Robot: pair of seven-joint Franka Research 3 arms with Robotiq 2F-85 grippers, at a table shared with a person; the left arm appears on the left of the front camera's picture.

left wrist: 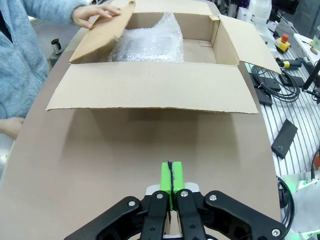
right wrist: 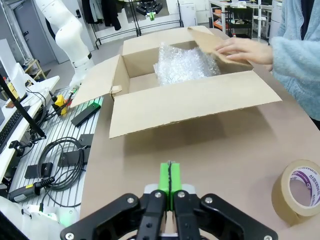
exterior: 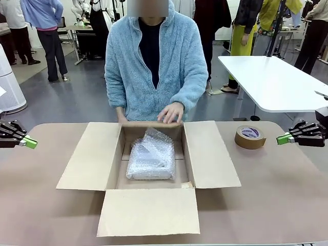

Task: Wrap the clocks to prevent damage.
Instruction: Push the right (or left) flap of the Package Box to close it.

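Observation:
The clocks show only as a whitish bubble-wrap bundle (exterior: 151, 158) (left wrist: 148, 44) (right wrist: 185, 64) lying inside an open brown cardboard box (exterior: 215, 159) (left wrist: 150, 92) (right wrist: 190, 107) at the table's middle. A person in a blue fleece presses a hand (exterior: 170, 112) (left wrist: 94, 14) (right wrist: 242, 49) on the box's far flap, folding it inward. My left gripper (exterior: 31, 143) (left wrist: 171, 177) hovers shut and empty at the table's left edge. My right gripper (exterior: 282, 138) (right wrist: 170, 179) hovers shut and empty at the right edge, near the tape roll.
A brown tape roll (exterior: 250, 137) (right wrist: 300, 191) lies on the table right of the box. The box's side and near flaps lie spread flat. Cables and black devices (right wrist: 55, 160) sit on a rack beside the table. A white table (exterior: 277, 82) stands behind.

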